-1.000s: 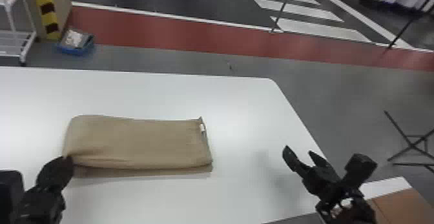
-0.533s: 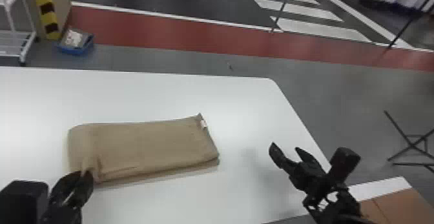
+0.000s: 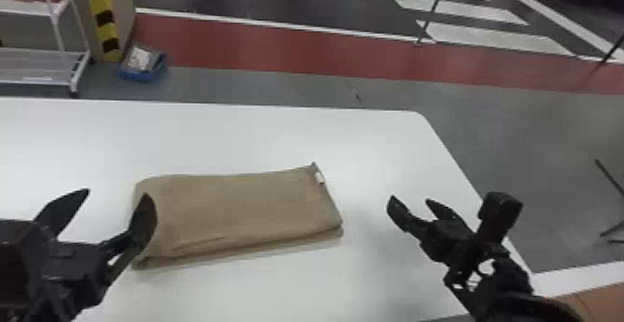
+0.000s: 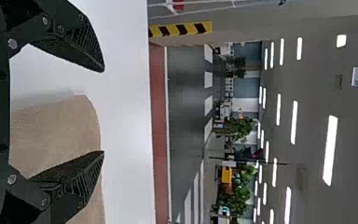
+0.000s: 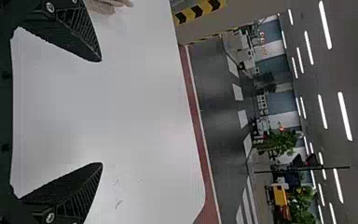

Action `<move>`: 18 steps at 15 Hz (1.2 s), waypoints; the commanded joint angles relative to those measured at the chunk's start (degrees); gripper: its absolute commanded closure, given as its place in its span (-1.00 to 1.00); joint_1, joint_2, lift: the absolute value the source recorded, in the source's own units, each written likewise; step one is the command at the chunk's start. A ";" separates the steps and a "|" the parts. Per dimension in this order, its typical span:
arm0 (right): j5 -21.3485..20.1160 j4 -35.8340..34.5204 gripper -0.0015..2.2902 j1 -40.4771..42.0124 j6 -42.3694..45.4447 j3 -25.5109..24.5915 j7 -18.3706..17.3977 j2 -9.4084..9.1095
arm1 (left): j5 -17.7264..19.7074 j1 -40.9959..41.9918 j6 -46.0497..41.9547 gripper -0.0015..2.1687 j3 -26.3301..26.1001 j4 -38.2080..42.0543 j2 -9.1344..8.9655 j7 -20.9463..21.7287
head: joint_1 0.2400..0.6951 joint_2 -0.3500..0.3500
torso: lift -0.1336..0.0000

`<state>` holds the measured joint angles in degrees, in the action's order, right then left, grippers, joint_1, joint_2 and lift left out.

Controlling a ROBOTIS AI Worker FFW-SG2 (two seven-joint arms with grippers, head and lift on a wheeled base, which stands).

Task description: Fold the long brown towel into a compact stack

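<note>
In the head view the brown towel (image 3: pixel 237 207) lies folded as a flat rectangle, its small white tag at the far right corner. My left gripper (image 3: pixel 116 193) stands open at the towel's left end, one finger in front of the cloth and the other out to the left. The left wrist view has the open left gripper (image 4: pixel 103 111) with the towel (image 4: pixel 56 135) behind and between its fingers. Off the towel's right end, my right gripper (image 3: pixel 411 200) is open over the table. In the right wrist view, the right gripper (image 5: pixel 101 112) has only tabletop between its fingers.
The white table (image 3: pixel 278 135) has its right edge beside the right arm. A brown box (image 3: pixel 599 305) is at the lower right. Beyond the table stand a white rack (image 3: pixel 42 66) and a blue bin (image 3: pixel 141 68) on the floor.
The towel has shifted slightly right and turned a little. My left gripper has moved up and off the towel's near left corner, and now shows open. The right gripper has moved left toward the towel.
</note>
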<state>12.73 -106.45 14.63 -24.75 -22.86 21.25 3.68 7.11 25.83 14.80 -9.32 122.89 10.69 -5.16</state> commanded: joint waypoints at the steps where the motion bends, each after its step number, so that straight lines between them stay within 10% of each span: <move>1: -1.92 -1.13 -0.92 -1.45 -3.34 3.18 -0.86 0.01 | 1.85 -5.61 -0.77 -0.96 -2.55 -5.29 -0.23 1.03 | 1.00 -0.71 | -0.87; 4: -4.12 -1.83 -0.92 -1.89 -5.97 6.34 -1.03 -0.07 | 3.08 -10.98 -0.59 -0.76 -5.98 -12.23 -0.50 4.01 | 1.00 -0.67 | -0.87; 8: -5.08 -1.83 -0.92 -1.97 -6.33 6.87 -1.21 0.10 | 4.23 -13.00 2.92 0.40 -5.89 -15.13 -0.94 8.50 | 1.00 -0.71 | -0.87; 18: -5.96 -1.83 -0.92 -4.52 -10.19 6.96 -1.21 0.36 | 0.71 -17.66 7.49 0.42 -5.54 -22.34 -0.94 7.53 | 1.00 -0.63 | -0.87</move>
<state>6.99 -108.28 10.65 -34.00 -15.88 20.04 3.96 8.21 8.74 22.12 -14.71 101.47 9.78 2.37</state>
